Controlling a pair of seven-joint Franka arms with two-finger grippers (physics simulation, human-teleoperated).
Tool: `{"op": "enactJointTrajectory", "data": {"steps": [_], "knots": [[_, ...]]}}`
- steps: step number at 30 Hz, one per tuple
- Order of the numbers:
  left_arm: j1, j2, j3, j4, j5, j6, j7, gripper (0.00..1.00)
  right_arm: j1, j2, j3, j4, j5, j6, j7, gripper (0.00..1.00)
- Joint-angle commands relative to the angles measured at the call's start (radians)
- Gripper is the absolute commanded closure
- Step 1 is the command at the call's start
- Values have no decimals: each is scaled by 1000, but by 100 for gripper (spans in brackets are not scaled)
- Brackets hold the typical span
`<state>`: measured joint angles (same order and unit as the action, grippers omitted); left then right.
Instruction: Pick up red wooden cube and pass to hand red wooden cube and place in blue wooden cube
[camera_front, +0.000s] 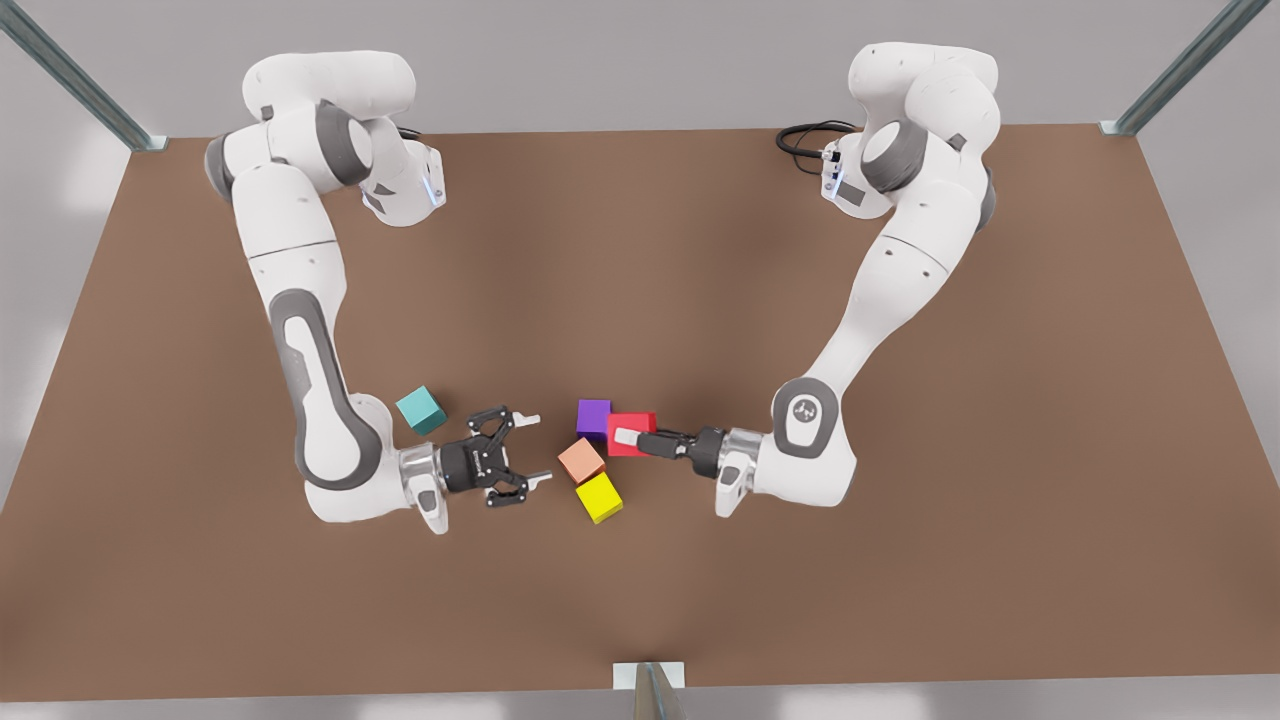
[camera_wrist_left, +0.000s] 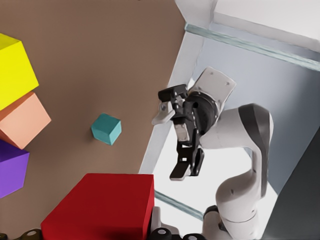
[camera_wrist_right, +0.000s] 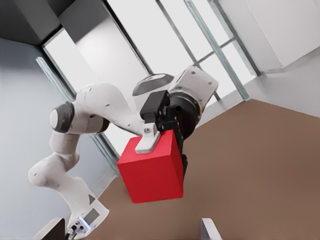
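The red wooden cube (camera_front: 630, 432) is clamped in the left gripper (camera_front: 628, 438), lifted beside the purple cube (camera_front: 593, 416). It looks rigid, light and matte; the receiver should take its free flat faces. The right gripper (camera_front: 534, 448) faces it, jaws spread, near the blue wooden cube (camera_front: 421, 410).

Red wooden cube (camera_front: 631, 433) held aloft; blue wooden cube (camera_front: 421, 410) on table.
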<state>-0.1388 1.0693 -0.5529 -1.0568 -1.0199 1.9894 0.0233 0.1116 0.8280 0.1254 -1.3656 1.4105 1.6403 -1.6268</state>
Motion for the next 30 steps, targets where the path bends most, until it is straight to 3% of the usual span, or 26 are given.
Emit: {"op": "enactJointTrajectory", "data": {"steps": [1,6,17,30], "knots": [[-2,0,-1,0,-28,38,405,35,14,-23,0,-29,44,98,-482,0],[-5,1,-2,-15,-52,58,434,35,74,-15,0,-27,108,211,-481,0],[-13,3,-2,-15,-68,75,435,35,68,-20,66,-43,124,199,-484,0],[-35,4,-2,-15,-101,118,448,35,66,-13,86,-52,124,199,-496,0]]}}
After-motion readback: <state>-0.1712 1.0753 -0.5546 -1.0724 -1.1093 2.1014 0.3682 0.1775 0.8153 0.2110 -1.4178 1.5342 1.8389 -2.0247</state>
